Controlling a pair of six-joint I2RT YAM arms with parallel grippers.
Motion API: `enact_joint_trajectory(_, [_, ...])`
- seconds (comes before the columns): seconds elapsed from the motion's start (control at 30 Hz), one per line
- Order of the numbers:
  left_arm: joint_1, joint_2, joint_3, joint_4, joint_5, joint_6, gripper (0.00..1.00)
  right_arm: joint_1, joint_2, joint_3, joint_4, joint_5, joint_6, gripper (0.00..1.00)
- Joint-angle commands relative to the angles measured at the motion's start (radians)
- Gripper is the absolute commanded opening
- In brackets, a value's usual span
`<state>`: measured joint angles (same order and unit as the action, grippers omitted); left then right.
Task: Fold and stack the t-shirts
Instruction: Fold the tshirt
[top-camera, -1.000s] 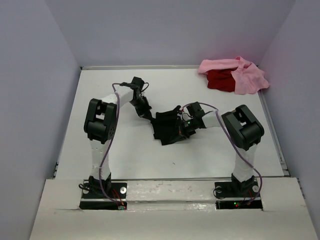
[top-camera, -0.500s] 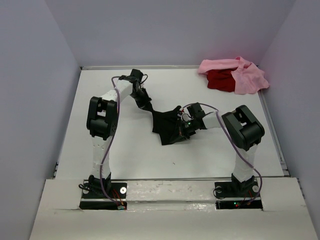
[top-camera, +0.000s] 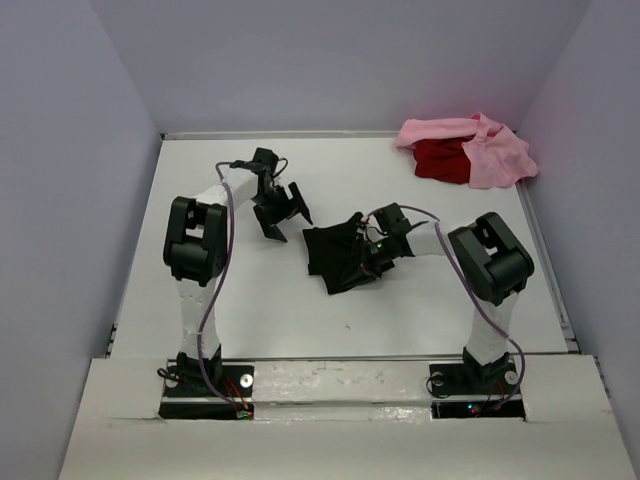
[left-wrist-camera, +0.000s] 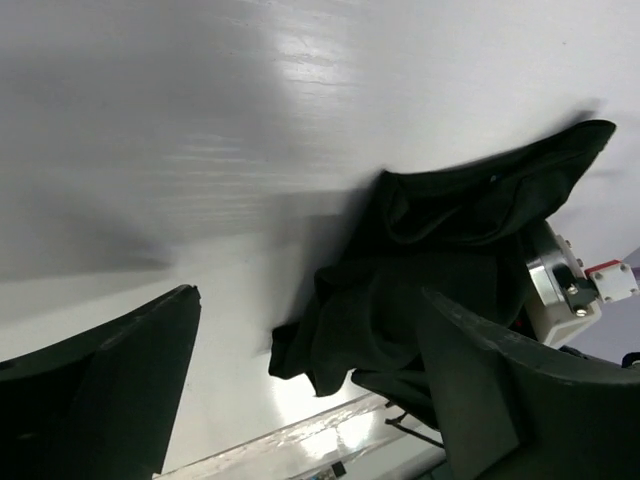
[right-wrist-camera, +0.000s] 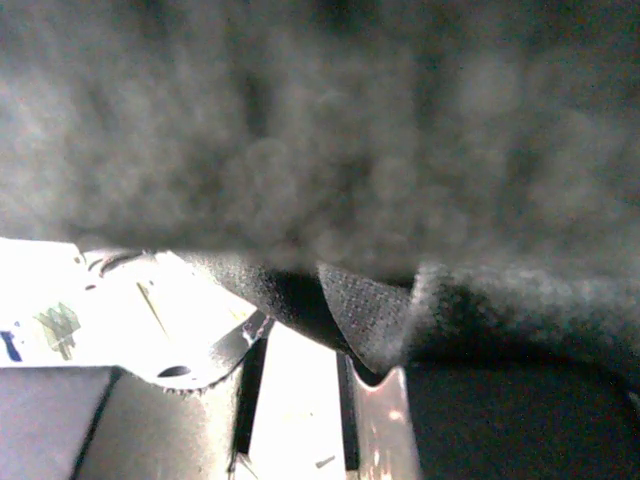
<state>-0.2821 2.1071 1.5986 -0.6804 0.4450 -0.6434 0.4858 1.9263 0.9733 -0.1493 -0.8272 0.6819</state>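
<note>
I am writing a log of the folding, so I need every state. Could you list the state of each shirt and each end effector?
black shirt: crumpled heap, not folded.
pink shirt: bunched at the far right, lying over the red shirt, not folded.
red shirt: bunched, partly under the pink shirt.
left end effector: open, empty, apart from the black shirt.
right end effector: buried in the black shirt; slightly open.

Right wrist view: black t-shirt (right-wrist-camera: 320, 130) blurred, fills frame; top view: red t-shirt (top-camera: 440, 162) half under pink t-shirt (top-camera: 495, 155)
</note>
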Motion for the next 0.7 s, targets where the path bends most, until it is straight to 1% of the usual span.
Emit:
enact_joint_trajectory(0.0, [0.004, -0.136, -0.017, -0.002, 0.027, 0.011, 0.99, 0.008, -0.003, 0.039, -0.082, 0.050, 0.022, 0.28])
enact_joint_trajectory(0.07, [0.004, -0.166, -0.026, -0.018, 0.030, 0.011, 0.99, 0.008, -0.001, 0.056, -0.079, 0.039, 0.031, 0.29])
enact_joint_trajectory(0.1, [0.006, -0.177, -0.032, -0.021, 0.034, 0.011, 0.99, 0.008, -0.001, 0.062, -0.079, 0.033, 0.036, 0.33])
enact_joint_trajectory(0.17, [0.004, -0.206, -0.045, -0.027, 0.041, 0.013, 0.99, 0.008, -0.009, 0.085, -0.072, 0.001, 0.051, 0.38])
enact_joint_trajectory(0.2, [0.004, -0.216, -0.046, -0.030, 0.043, 0.013, 0.99, 0.008, -0.016, 0.096, -0.070, -0.010, 0.057, 0.40])
enact_joint_trajectory(0.27, [0.004, -0.232, -0.055, -0.044, 0.038, 0.019, 0.99, 0.008, -0.041, 0.117, -0.072, -0.032, 0.076, 0.41])
enact_joint_trajectory(0.33, [0.004, -0.245, -0.066, -0.047, 0.034, 0.024, 0.99, 0.008, -0.059, 0.154, -0.073, -0.046, 0.090, 0.47])
enact_joint_trajectory(0.37, [0.004, -0.255, -0.086, -0.044, 0.034, 0.024, 0.99, 0.008, -0.075, 0.166, -0.073, -0.053, 0.106, 0.53])
enact_joint_trajectory(0.5, [0.003, -0.280, -0.149, -0.021, 0.041, 0.021, 0.99, 0.008, -0.110, 0.248, -0.081, -0.072, 0.127, 0.53])
enact_joint_trajectory(0.57, [-0.003, -0.298, -0.187, -0.004, 0.044, 0.016, 0.99, 0.008, -0.118, 0.332, -0.127, -0.056, 0.095, 0.54])
enact_joint_trajectory(0.6, [-0.006, -0.306, -0.199, 0.002, 0.044, 0.014, 0.99, 0.008, -0.116, 0.369, -0.186, -0.047, 0.079, 0.54])
enact_joint_trajectory(0.63, [-0.008, -0.314, -0.213, 0.014, 0.046, 0.013, 0.99, 0.008, -0.113, 0.443, -0.217, -0.033, 0.061, 0.54])
enact_joint_trajectory(0.67, [-0.011, -0.326, -0.236, 0.018, 0.047, 0.010, 0.99, -0.002, -0.110, 0.481, -0.242, -0.026, 0.030, 0.54])
